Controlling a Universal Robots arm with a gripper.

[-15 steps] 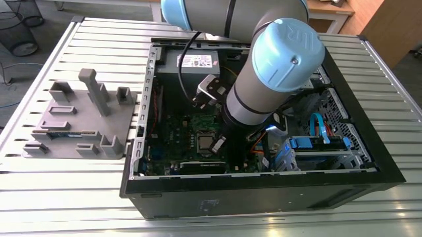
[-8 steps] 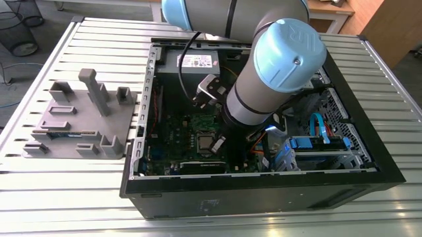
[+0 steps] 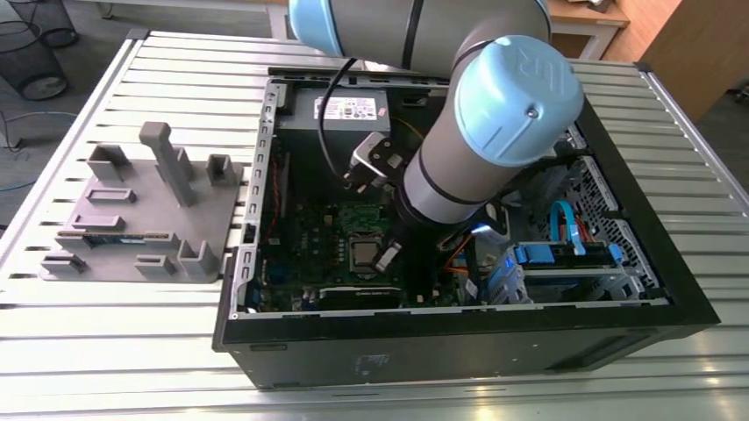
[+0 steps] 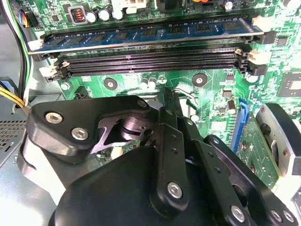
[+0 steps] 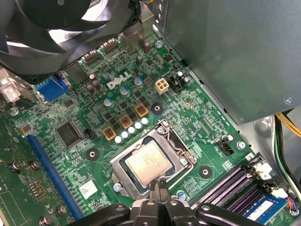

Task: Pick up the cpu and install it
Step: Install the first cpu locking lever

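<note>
**A:** Where is the cpu [image 5: 148, 163]?

**B:** You have it lying flat in the socket frame [image 5: 124, 181] on the green motherboard [image 5: 197, 122], inside the open computer case [image 3: 468, 338]. It's a small square chip with a pale silver top that shines dully, a thin pale rim, and the metal frame all around it.

**A:** And the gripper [image 5: 159, 187]?

**B:** In the first wrist view, your gripper sits at 1 edge of the cpu. Its 2 fingertips are pressed together with nothing between them. I can't tell whether they touch the chip.

**A:** Anything nearby?

**B:** 1 blue memory stick [image 4: 150, 33] stands in its slot, with black slots beside it.
</note>
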